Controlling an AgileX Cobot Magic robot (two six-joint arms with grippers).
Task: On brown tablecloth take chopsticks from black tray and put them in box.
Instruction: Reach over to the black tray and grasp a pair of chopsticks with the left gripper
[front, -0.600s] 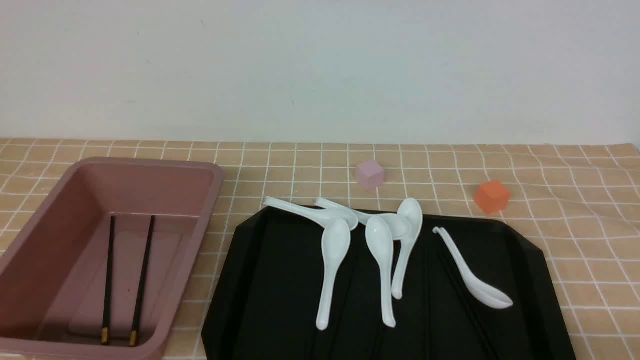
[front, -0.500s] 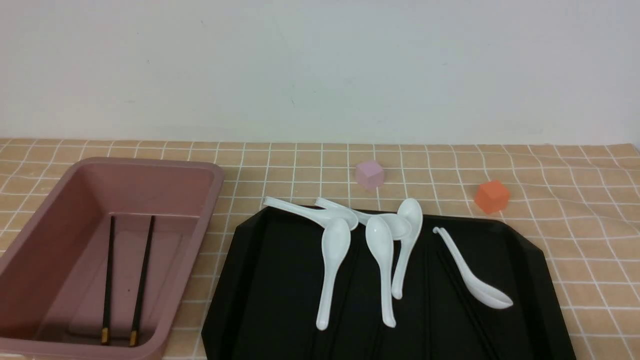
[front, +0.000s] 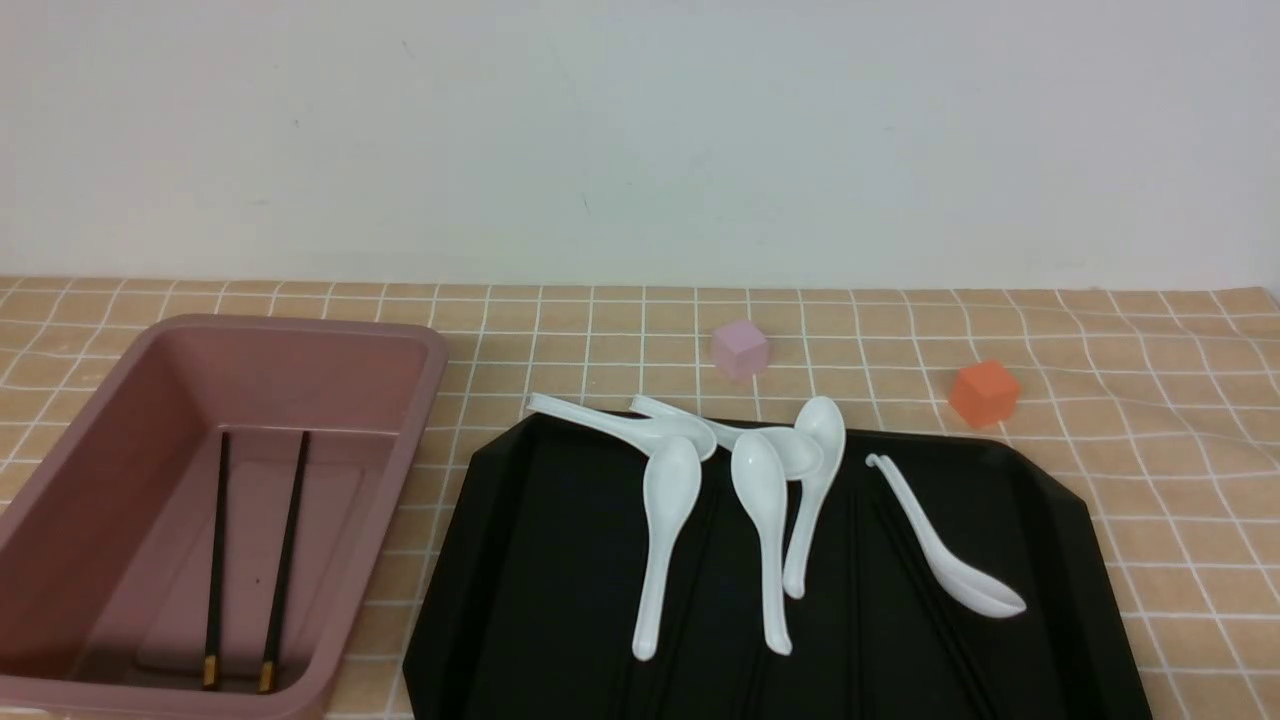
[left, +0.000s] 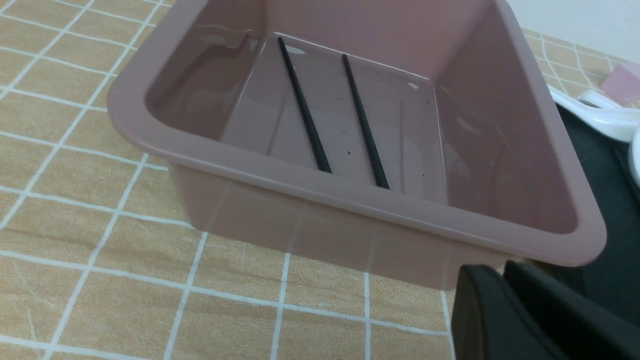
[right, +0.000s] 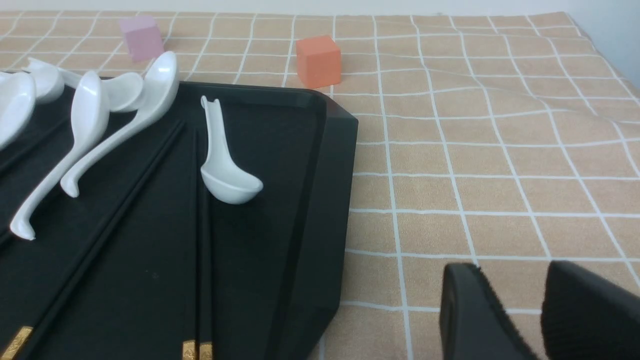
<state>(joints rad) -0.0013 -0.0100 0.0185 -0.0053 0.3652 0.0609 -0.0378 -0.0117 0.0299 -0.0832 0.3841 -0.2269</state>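
While two chopsticks (front: 216, 560) are lying in the box (front: 300, 325) at nine o'clock of the black tray (front: 540, 600), more chopsticks (right: 201, 280) are being borne by that tray. The left gripper (left: 500, 270) is being held pressed together, the right gripper (right: 520, 280) spread, empty.

Lab-style setup: brown tablecloth (front: 1150, 480), bare white wall (front: 640, 130)

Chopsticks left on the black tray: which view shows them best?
The right wrist view: the chopsticks lie clearly outlined on the black tray, gold bands visible. The front view shows them only as faint lines, black on black. The left wrist view shows a sliver of tray, and only the two chopsticks in the box.
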